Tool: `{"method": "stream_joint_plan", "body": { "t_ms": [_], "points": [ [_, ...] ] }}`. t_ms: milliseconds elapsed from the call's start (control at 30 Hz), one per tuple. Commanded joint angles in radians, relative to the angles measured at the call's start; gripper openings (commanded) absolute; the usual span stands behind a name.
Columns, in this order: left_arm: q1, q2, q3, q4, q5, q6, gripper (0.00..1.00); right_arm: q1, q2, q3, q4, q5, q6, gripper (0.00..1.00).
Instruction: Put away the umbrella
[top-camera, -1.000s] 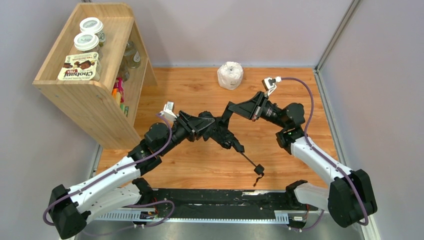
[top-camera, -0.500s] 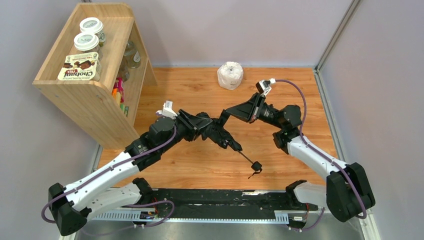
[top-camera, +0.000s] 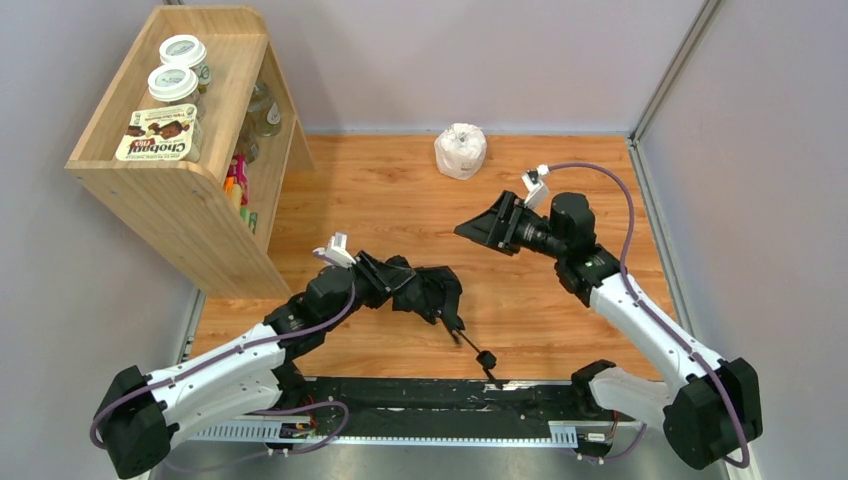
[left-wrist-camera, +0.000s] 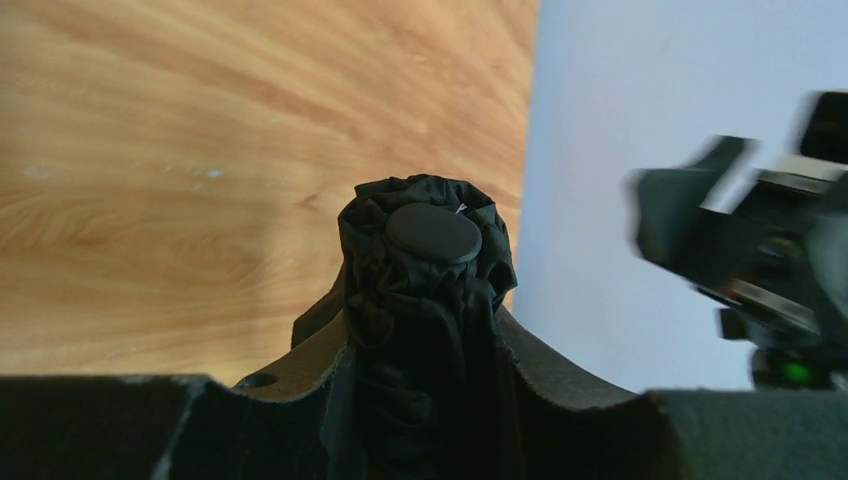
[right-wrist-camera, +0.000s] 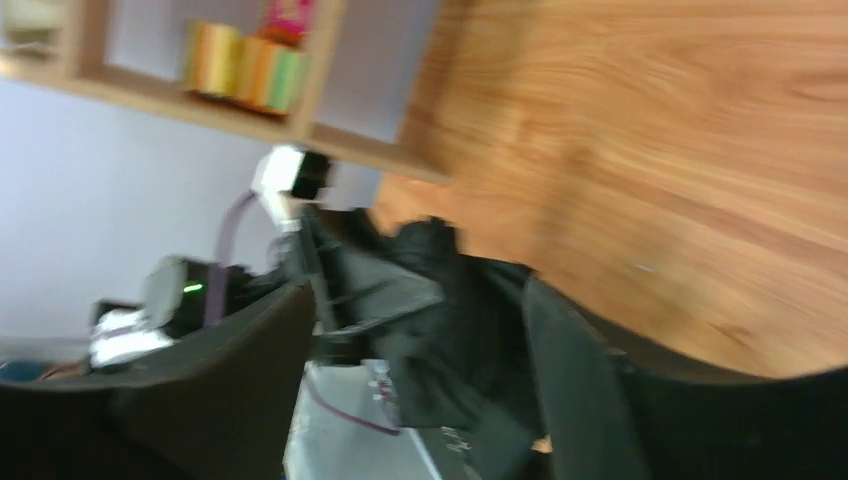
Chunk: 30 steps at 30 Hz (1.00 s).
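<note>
Since the earlier frame, the right gripper has let go of the umbrella and stayed near the middle of the table. The left gripper has carried the bundle back toward the near edge of the table. The two grippers, which were meeting over the fabric, now stand a little apart.

From above, we see the left gripper clamped on the bunched black canopy. The thin shaft slants from the fabric toward the near right. It ends in the small handle knob, with the wrist strap trailing just beside the black rail at the arms' bases. The bundle hangs above the wood.

In the left wrist view, the rumpled fabric fills the gap between the two fingers, pressed in on both sides. The round end cap pokes out past the fingertips, and the right arm shows beyond it only as a dark blur.

In the right wrist view (smeared by motion), its own fingers stand apart with nothing between them. The left arm and the dark bundle sit some way off beyond the gap.

At the far left stands the wooden shelf, with two white-lidded tubs and a carton on top. A white wrapped lump sits near the back wall.
</note>
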Motion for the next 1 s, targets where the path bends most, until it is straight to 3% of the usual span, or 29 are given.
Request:
{"method": "stream_joint_plan", "body": {
  "t_ms": [0,33,167,233,300,367,433,600,767,833,967],
  "points": [
    [0.000,-0.065,-0.001,0.505,0.029,0.114,0.00,-0.081,-0.060,0.016,-0.339,0.138,-0.163,0.95],
    [0.001,-0.071,0.009,0.542,0.038,0.138,0.00,-0.099,-0.088,0.016,-0.374,0.164,-0.158,1.00],
    [0.006,-0.083,0.052,0.660,0.087,0.236,0.00,-0.191,-0.136,0.054,-0.492,0.193,-0.236,1.00],
    [0.011,-0.092,0.077,0.706,0.112,0.296,0.00,-0.286,-0.105,0.103,-0.592,0.126,-0.185,1.00],
    [0.017,-0.103,0.107,0.725,0.124,0.375,0.00,-0.361,-0.070,0.108,-0.621,-0.050,-0.056,1.00],
    [0.027,-0.109,0.141,0.743,0.136,0.481,0.00,-0.376,-0.041,0.079,-0.550,-0.272,0.122,1.00],
    [0.041,-0.099,0.178,0.768,0.153,0.533,0.00,-0.337,-0.047,0.024,-0.421,-0.366,0.315,0.99],
    [0.093,-0.008,0.297,0.837,0.230,0.547,0.00,-0.294,-0.129,-0.125,-0.148,-0.417,0.757,0.93],
    [0.124,0.078,0.364,0.938,0.273,0.503,0.00,-0.230,-0.154,-0.229,0.124,-0.414,1.091,0.90],
    [0.130,0.107,0.382,0.977,0.290,0.489,0.00,-0.198,-0.160,-0.251,0.225,-0.393,1.206,0.90],
    [0.138,0.162,0.397,1.038,0.305,0.457,0.00,-0.135,-0.159,-0.234,0.267,-0.344,1.311,0.90]
  ]
}}
